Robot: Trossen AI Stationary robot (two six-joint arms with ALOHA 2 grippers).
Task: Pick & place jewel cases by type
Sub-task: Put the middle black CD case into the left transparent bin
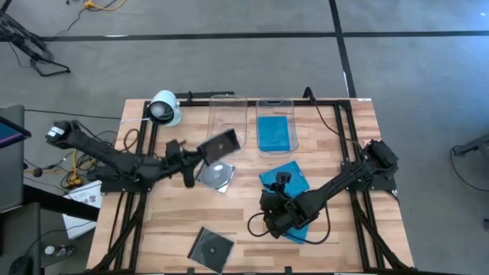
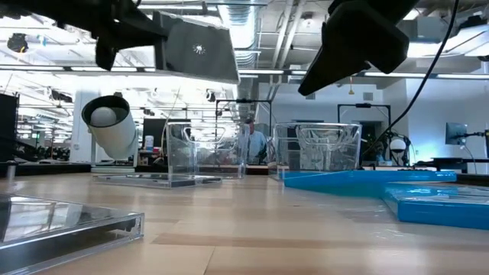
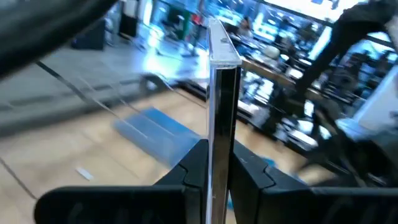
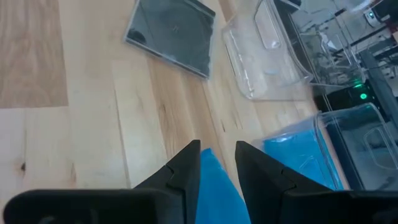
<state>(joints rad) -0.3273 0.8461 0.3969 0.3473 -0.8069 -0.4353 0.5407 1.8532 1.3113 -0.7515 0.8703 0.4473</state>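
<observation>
The dark disc case (image 1: 222, 143) hangs in the air, pinched edge-on by the left gripper (image 1: 200, 153), whose fingers (image 3: 198, 163) are clamped on its lower rim. It is lifted clear of the table and sits just at 6 o'clock of the empty clear tub (image 1: 228, 114), probably so it can drop in with its own kind. The neighbouring tub (image 1: 276, 122), at 3 o'clock of the first, already holds a blue case (image 1: 276, 132), which suggests one tub per type.

Below the held case, a second clear case (image 1: 217, 176) showing a silver disc lies flat; a third dark one (image 1: 211, 248) rests near the table's 6 o'clock edge. More blue cases (image 1: 286, 182) are spread at 6 o'clock of the blue-filled tub.

The right gripper (image 1: 275, 210) hovers low over those blue cases — its fingers (image 4: 186, 165) part-way apart above a blue edge, holding nothing that I can see, likely lined up for the next pick.
</observation>
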